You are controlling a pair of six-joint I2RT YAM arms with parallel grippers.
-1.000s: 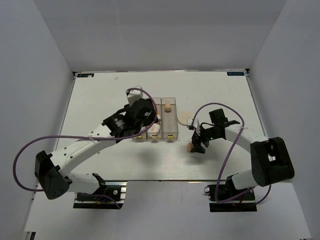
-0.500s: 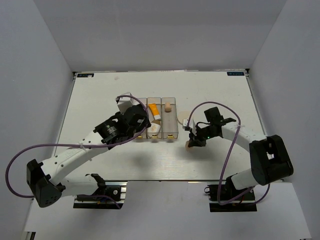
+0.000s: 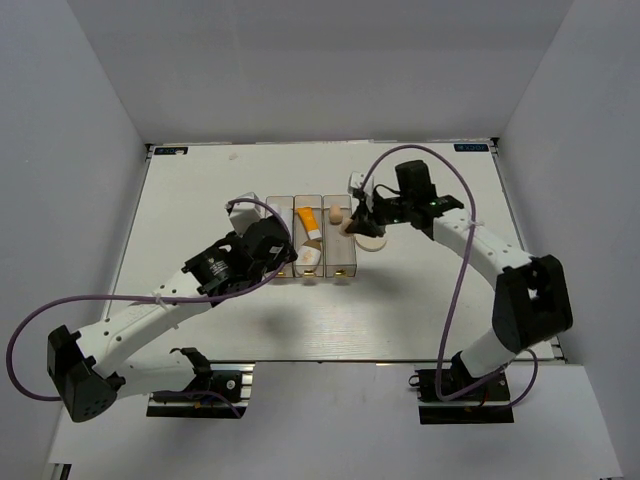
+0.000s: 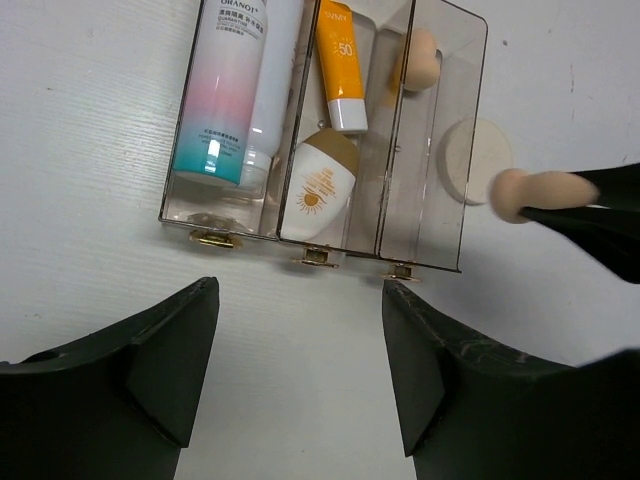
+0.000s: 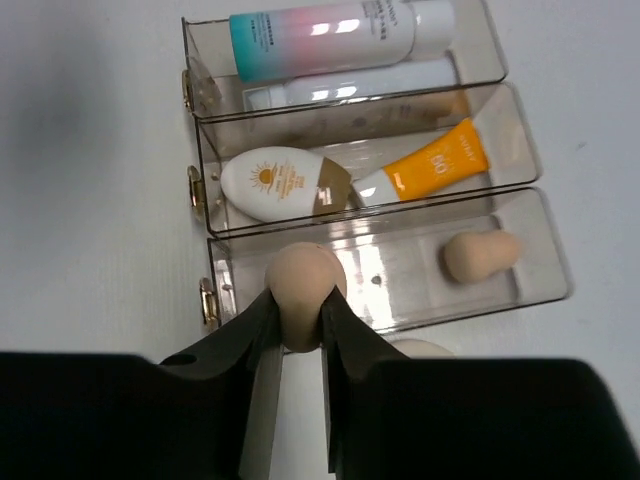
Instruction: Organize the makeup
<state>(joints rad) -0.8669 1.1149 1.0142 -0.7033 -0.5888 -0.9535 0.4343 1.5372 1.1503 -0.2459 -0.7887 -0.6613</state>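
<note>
Nearly done: got bottle (image 5: 320, 35), white tube (image 5: 350, 85), orange tube (image 5: 440, 160), sunscreen bottle and one sponge (image 5: 480, 255) inside the bins (image 5: 410, 290); gripping second sponge (image 5: 303, 285) in right hand (image 5: 298, 305) above them, left hand (image 4: 300, 310) wide and empty; need to bin puff (image 4: 475, 160) just beside them.

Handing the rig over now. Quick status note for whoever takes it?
Left gripper open, empty, hovering just short of the middle bin.
Right gripper shut on tan sponge, by the right bin.
Left bin: bottle, white tube. Middle bin: orange tube, sunscreen bottle. Right bin: second sponge.
To do: bin the held sponge, then probably the puff on the table.
</note>
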